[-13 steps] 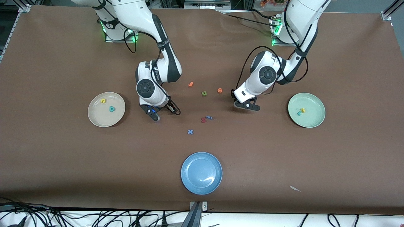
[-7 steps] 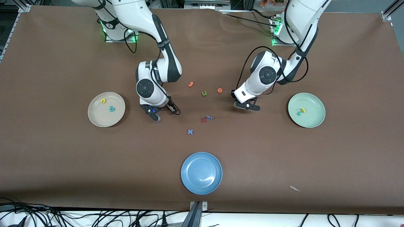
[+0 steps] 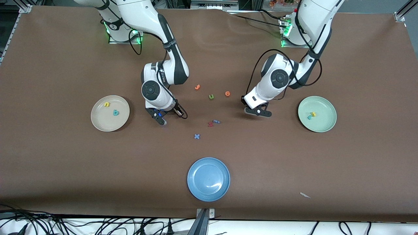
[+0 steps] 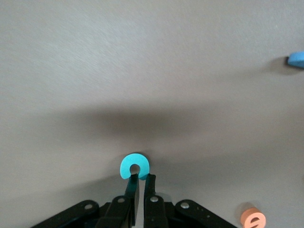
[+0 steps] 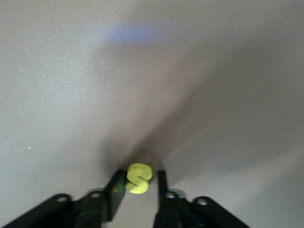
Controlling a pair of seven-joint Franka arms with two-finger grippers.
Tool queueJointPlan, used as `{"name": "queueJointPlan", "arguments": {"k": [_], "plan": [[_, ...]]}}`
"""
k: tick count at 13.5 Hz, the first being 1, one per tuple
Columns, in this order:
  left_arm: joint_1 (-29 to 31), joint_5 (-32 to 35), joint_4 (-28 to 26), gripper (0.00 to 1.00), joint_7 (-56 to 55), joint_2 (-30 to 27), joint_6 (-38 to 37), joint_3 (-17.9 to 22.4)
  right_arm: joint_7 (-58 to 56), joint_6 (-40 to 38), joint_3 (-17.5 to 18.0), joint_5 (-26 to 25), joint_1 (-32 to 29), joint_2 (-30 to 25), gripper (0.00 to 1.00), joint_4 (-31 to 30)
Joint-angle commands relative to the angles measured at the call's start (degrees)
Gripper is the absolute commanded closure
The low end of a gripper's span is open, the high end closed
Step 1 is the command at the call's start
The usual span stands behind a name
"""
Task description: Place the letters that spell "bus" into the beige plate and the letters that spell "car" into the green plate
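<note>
Left gripper (image 4: 140,183): pinching the teal "c" (image 4: 134,166) low over mid-table.
Right gripper (image 5: 138,183): fingers bracketing the yellow "s" (image 5: 138,178); grip unclear.
Beige plate (image 3: 98,122): holding yellow "u" (image 3: 106,104) and teal "b" (image 3: 115,113).
Green plate (image 3: 323,125): holding two letters.

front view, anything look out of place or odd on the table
One small thing: a pale scrap, like torn paper or tape, lies on the table toward the left arm's end, nearer the camera than the green plate. It is no letter or plate. The blue plate holds nothing. Nothing looks spilled or damaged.
</note>
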Motion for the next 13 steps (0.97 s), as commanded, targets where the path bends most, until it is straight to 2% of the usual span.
{"name": "queueJointPlan", "arguments": {"k": [1,5,7,10,13], "plan": [[2.4,3.8,-0.3,1.00,0.4,-4.1,-4.1,0.4,-0.2,0.5,0.0,1.3,0.7,0.5,0.82,-0.8],[2.8,4.2,-0.4,1.00,0.6,-5.1,-4.9,0.6,0.1,0.1,-0.1,1.2,0.7,0.4,0.83,-0.3],[5.4,7.4,-0.5,1.00,7.8,-7.5,-8.7,4.1,-0.3,-3.9,-1.4,0.4,0.6,-0.4,0.83,0.9],[10.5,7.5,-1.0,1.00,18.8,-10.2,-12.0,6.5,-2.4,-18.4,-8.7,-4.4,0.7,-0.6,0.83,7.0],[12.1,7.5,-1.1,1.00,22.0,-10.8,-13.0,7.7,-13.9,-28.8,-17.4,-5.1,0.6,-0.6,0.83,9.1]]}}
